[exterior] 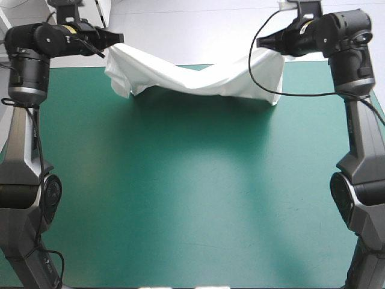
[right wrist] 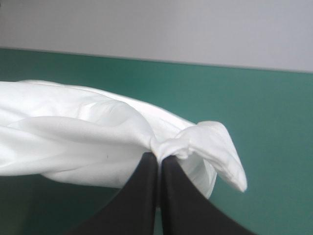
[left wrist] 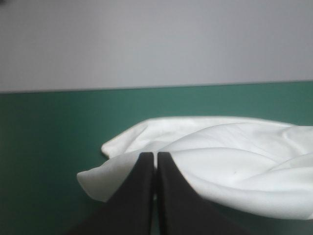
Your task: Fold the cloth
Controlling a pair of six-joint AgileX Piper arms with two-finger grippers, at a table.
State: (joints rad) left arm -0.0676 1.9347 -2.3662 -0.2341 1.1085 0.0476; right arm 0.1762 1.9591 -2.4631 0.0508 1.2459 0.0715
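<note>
The white T-shirt (exterior: 192,75) hangs stretched between both grippers over the far part of the teal-green table (exterior: 192,192), sagging in the middle with its lower folds near the cover. My left gripper (exterior: 120,39) is shut on the T-shirt's left end, raised near the far left corner. My right gripper (exterior: 263,42) is shut on its right end, raised near the far right. In the left wrist view the gripper (left wrist: 156,156) pinches a white fold of the T-shirt (left wrist: 230,161). In the right wrist view the gripper (right wrist: 159,157) pinches a bunched knot of the T-shirt (right wrist: 73,142).
The wide near and middle part of the teal-green cover (exterior: 192,211) lies bare below the hanging cloth. The table's far edge (exterior: 78,67) runs just behind the T-shirt, with pale floor beyond.
</note>
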